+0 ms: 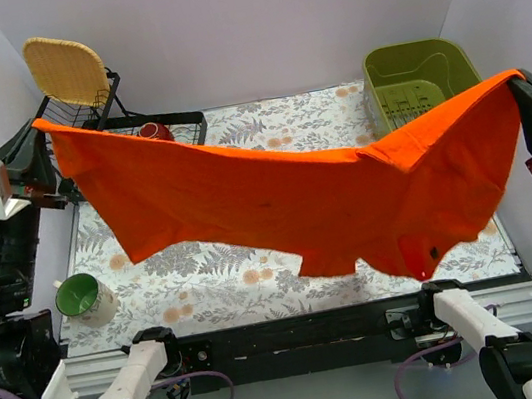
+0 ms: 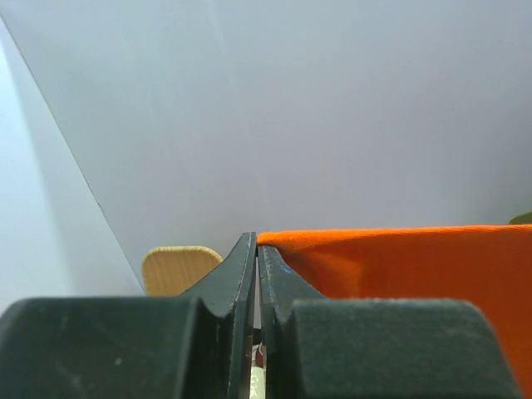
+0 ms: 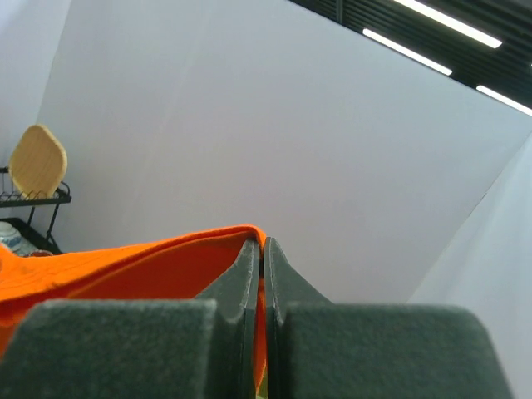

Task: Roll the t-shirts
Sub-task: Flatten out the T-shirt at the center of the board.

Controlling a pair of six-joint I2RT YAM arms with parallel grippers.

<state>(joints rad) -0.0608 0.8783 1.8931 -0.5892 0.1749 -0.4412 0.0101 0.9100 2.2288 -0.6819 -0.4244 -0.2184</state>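
Above the floral counter (image 1: pixel 211 269), the left fingers (image 2: pixel 248 253) are pressed together on an edge of the orange-red t-shirt (image 1: pixel 275 193). The right fingers (image 3: pixel 249 256) pinch another edge the same way, with cloth squeezed between their tips. Both arms are raised and spread wide, one at each side of the counter. The t-shirt hangs stretched between them in the air and sags in the middle. The wrist views show fingertips, orange fabric and pale walls. The top view alone shows a green mug (image 1: pixel 81 298) at near left. Farther back stands a black wire rack (image 1: pixel 178 122) with a red bowl (image 1: pixel 154 131) and a woven board (image 1: pixel 66 69). An olive-green drainer basket (image 1: pixel 418 74) stands at far right.
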